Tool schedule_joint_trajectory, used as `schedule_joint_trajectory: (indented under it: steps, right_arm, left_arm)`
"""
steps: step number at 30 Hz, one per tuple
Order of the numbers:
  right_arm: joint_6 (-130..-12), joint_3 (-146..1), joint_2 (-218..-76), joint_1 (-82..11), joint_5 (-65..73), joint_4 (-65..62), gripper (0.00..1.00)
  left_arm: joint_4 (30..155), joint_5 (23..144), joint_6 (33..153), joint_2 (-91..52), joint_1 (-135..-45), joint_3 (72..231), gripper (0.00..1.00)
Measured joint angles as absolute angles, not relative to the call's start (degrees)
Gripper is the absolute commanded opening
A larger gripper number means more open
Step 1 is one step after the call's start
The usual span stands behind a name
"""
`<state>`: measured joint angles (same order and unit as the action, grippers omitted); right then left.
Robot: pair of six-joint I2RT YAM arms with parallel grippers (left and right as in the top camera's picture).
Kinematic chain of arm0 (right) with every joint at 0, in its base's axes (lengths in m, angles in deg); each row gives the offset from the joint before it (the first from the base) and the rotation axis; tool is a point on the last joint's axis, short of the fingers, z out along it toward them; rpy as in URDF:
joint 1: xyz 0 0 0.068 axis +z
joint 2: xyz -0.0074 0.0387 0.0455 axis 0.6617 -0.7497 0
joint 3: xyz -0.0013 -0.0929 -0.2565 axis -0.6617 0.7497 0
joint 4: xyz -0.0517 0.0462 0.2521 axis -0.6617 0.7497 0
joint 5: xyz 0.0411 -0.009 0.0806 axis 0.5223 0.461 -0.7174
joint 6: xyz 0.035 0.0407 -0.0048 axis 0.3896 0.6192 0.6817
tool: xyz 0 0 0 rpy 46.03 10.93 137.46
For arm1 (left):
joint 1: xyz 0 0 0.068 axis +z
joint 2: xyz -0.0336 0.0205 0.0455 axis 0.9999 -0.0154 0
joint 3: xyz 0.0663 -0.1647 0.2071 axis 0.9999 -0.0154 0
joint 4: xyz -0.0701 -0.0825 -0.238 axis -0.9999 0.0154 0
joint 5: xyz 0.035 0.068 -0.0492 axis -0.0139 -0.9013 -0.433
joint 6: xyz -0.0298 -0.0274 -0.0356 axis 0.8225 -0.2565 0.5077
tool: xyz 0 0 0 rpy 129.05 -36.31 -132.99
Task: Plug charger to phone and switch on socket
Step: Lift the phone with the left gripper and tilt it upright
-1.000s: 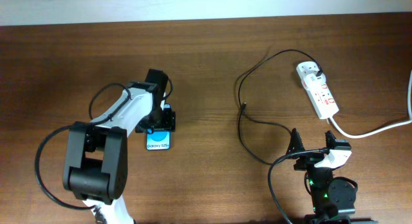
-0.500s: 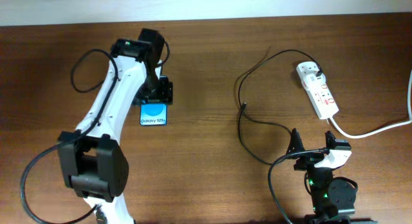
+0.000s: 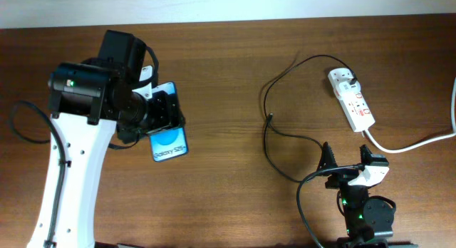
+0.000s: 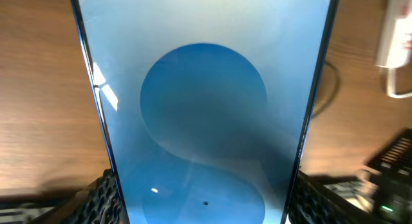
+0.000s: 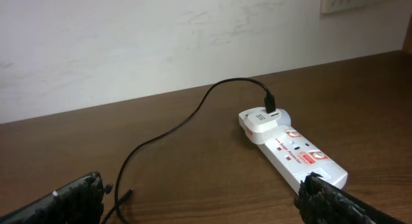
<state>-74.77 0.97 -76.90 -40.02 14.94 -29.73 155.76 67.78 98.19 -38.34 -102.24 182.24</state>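
Observation:
My left gripper (image 3: 161, 118) is shut on the phone (image 3: 170, 142), gripping its two long edges and holding it above the table at the left, slightly tilted. Its blue screen (image 4: 203, 108) fills the left wrist view, with the fingers (image 4: 96, 201) at either side. The charger's black cable (image 3: 265, 98) loops across the table, its plug head (image 3: 351, 81) in the white socket (image 3: 352, 100) and its connector tip (image 3: 271, 118) lying loose. My right gripper (image 3: 347, 162) stands open near the front edge, with nothing between its fingers (image 5: 335, 201). The socket (image 5: 293, 150) and the tip (image 5: 129, 194) lie ahead of it.
The socket's thick white cord (image 3: 417, 142) runs off to the right edge. A pale wall (image 5: 161, 37) rises behind the table's far edge. Bare brown wood lies between the phone and the cable loop.
My left arm has lifted the phone off the table, carrying it up toward the camera and a little left, and tilting it. The right arm, cable and socket have not moved.

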Motion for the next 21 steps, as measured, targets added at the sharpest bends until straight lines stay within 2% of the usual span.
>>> schedule_joint_trajectory:
  steps: [7,21]
  right_arm:
    - [-74.7,1.0,-76.9,-40.0,14.9,-29.7,0.98]
    - [-74.7,0.9,-76.9,-40.0,14.9,-29.7,0.98]
  left_arm:
    - [155.6,81.2,104.7,-38.8,-102.3,179.1,0.47]
    - [152.3,82.9,106.5,-49.4,-102.4,171.8,0.49]
